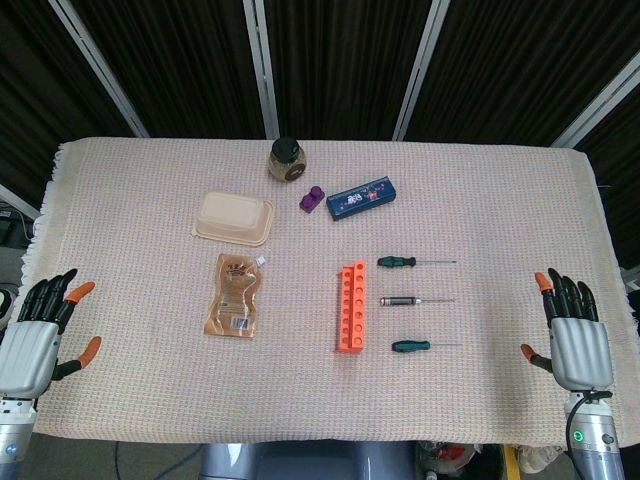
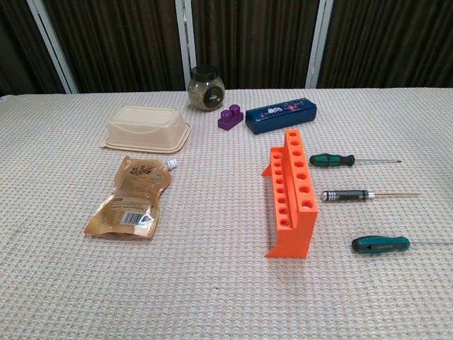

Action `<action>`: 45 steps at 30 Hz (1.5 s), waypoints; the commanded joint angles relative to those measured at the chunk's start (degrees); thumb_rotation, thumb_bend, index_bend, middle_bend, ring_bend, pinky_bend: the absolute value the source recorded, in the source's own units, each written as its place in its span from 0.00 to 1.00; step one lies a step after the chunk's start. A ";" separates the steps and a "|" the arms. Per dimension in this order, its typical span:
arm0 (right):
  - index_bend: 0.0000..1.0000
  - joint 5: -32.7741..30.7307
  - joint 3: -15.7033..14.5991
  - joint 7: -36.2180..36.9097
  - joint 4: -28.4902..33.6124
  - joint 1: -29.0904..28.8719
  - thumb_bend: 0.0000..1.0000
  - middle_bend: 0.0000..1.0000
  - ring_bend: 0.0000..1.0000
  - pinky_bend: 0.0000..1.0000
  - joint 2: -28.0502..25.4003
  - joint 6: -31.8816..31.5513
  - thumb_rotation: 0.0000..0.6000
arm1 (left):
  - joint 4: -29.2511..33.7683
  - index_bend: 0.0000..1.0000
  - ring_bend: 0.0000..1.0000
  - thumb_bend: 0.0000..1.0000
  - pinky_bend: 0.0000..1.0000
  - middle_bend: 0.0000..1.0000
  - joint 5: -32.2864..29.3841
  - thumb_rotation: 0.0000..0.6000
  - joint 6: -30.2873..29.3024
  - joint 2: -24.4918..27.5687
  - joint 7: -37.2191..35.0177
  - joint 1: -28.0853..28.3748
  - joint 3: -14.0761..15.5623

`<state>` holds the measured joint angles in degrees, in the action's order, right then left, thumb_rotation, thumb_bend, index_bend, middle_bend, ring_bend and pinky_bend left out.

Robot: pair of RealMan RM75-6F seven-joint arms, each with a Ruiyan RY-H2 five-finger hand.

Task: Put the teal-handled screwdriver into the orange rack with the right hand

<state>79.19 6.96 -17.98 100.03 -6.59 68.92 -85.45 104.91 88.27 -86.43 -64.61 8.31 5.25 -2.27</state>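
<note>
The teal-handled screwdriver [image 1: 412, 346] [image 2: 382, 244] lies flat on the cloth, nearest the front of three screwdrivers, its shaft pointing right. The orange rack [image 1: 351, 306] [image 2: 291, 190] stands just left of it, with a row of holes along its top. My right hand [image 1: 572, 327] hovers open at the table's right front edge, well to the right of the screwdriver. At the left front edge, my left hand [image 1: 38, 332] is open and holds nothing. Neither hand shows in the chest view.
A green-handled screwdriver [image 1: 396, 262] and a black-handled one [image 1: 400, 300] lie behind the teal one. A brown pouch [image 1: 235, 296], a beige lidded box [image 1: 234, 217], a jar [image 1: 286, 160], a purple block [image 1: 312, 200] and a blue case [image 1: 362, 198] sit farther left and back.
</note>
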 commanded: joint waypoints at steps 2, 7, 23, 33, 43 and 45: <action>0.00 -0.25 0.16 -0.16 -0.12 -0.31 0.00 0.00 0.00 0.00 0.35 0.43 1.00 | -0.02 0.16 0.00 0.32 0.00 0.00 -0.32 1.00 0.66 -0.38 0.27 0.43 -0.17; 0.00 0.03 0.23 0.37 -0.45 -0.65 0.00 0.00 0.00 0.00 0.80 0.74 1.00 | -0.08 0.16 0.00 0.32 0.00 0.00 -0.45 1.00 1.09 -0.48 0.38 0.79 -0.33; 0.08 2.50 -0.69 1.71 0.42 -0.27 0.03 0.03 0.00 0.00 -0.13 0.00 1.00 | 0.34 0.17 0.00 0.32 0.00 0.01 1.42 1.00 -0.22 0.97 -1.85 0.41 0.08; 0.28 6.24 -1.96 1.73 0.54 -2.77 0.10 0.07 0.00 0.00 -0.14 3.65 1.00 | -0.13 0.18 0.00 0.32 0.00 0.01 2.20 1.00 -0.95 1.62 -3.15 0.18 0.21; 0.38 4.27 -1.29 -1.91 2.78 -9.09 0.11 0.13 0.00 0.00 1.90 13.60 1.00 | -0.31 0.19 0.00 0.32 0.00 0.01 1.91 1.00 -0.08 2.40 -3.11 1.13 -0.52; 0.39 3.44 -1.17 -3.32 2.79 -10.11 0.11 0.13 0.00 0.00 3.05 15.08 1.00 | -0.27 0.20 0.00 0.32 0.00 0.02 1.75 1.00 0.02 2.58 -3.21 1.32 -0.75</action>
<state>83.67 5.57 -19.76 102.57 -15.34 70.73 -72.06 104.64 90.09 -86.43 -62.08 5.15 6.50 -2.92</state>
